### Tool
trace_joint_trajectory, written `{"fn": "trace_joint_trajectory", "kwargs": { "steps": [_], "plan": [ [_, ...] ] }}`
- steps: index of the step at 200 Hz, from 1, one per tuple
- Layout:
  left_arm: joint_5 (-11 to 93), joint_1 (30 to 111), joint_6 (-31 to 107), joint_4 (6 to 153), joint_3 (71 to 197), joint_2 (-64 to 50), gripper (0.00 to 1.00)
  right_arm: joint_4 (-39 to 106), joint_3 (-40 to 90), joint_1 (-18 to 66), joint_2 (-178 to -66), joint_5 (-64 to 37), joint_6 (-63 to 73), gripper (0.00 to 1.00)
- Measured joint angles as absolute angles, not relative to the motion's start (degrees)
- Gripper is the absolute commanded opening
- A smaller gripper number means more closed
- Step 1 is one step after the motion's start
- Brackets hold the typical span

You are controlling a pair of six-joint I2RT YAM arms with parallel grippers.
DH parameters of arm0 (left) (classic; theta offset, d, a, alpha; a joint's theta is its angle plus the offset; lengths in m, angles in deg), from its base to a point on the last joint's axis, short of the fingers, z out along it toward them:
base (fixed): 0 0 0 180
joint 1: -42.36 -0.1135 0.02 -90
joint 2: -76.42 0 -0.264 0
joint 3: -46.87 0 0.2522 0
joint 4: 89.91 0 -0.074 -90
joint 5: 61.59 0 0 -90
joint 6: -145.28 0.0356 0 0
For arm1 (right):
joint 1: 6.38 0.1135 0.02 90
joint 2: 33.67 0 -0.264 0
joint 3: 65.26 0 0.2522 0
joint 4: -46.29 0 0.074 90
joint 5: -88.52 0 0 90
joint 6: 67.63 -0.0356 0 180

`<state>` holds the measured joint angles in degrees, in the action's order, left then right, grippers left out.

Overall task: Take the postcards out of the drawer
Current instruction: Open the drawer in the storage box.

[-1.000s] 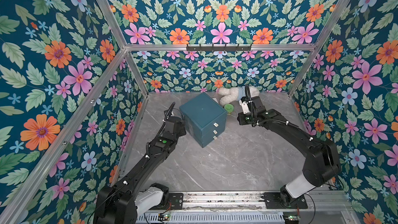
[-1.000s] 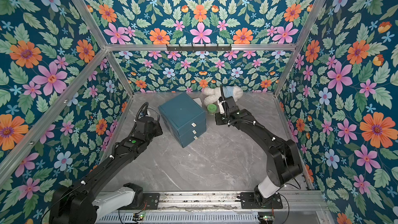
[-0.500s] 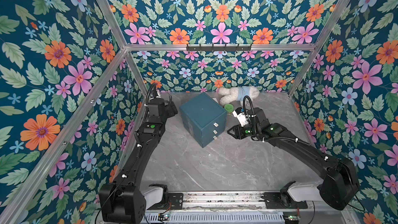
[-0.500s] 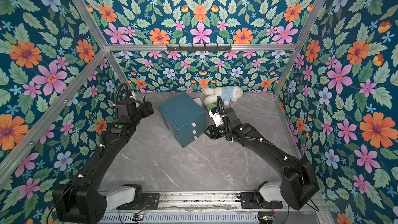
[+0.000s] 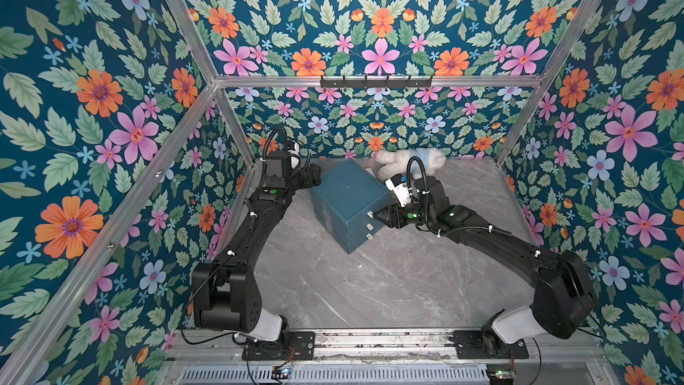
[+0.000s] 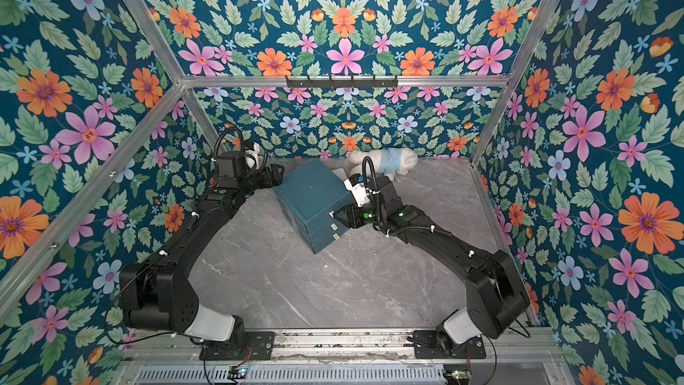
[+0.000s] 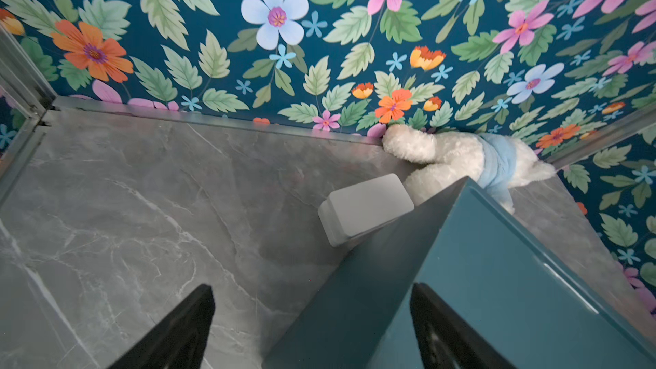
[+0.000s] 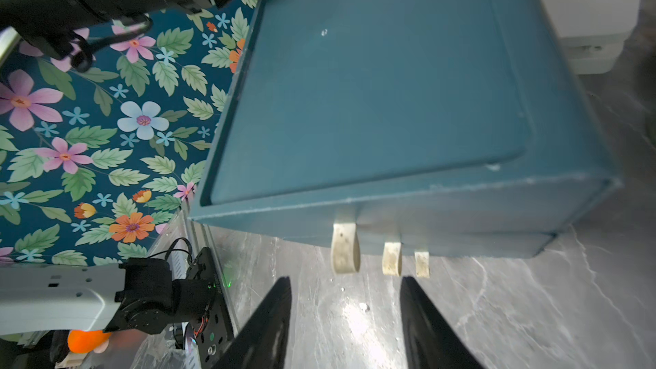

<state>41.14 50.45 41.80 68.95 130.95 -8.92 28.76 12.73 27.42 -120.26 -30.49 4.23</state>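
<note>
I see my black left arm (image 5: 251, 231) stretched forward, its left fingers (image 7: 181, 331) spread wide and gripping nothing. My black right arm (image 5: 481, 238) bends inward, right fingers (image 8: 269, 324) parted, empty.

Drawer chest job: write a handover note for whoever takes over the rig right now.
Left claw: open, straddling a back corner of the teal drawer chest, holding nothing.
Right claw: open, empty, just short of the pull tabs.
Postcards: none in sight; the drawers look shut.
Done: nothing out.
To do: pull a drawer open, find the cards, lift them out.
</note>
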Motion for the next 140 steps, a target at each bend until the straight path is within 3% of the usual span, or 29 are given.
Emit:
{"fn": "trace_joint_trajectory", "kwargs": {
  "steps": [91,110,140],
  "plan": [
    [44.75,50.61,42.94,72.36,129.40,-11.85,0.87,32.85,13.01,27.94,-124.80,-31.87,1.52,0.48],
    [44.71,50.61,42.92,72.43,129.38,-11.89,0.86,33.57,13.60,27.94,-125.68,-32.33,0.89,0.40],
    [44.58,50.61,42.65,72.91,129.33,-12.11,0.86,33.98,14.13,27.94,-126.53,-33.05,0.04,0.11]
  ]
}}
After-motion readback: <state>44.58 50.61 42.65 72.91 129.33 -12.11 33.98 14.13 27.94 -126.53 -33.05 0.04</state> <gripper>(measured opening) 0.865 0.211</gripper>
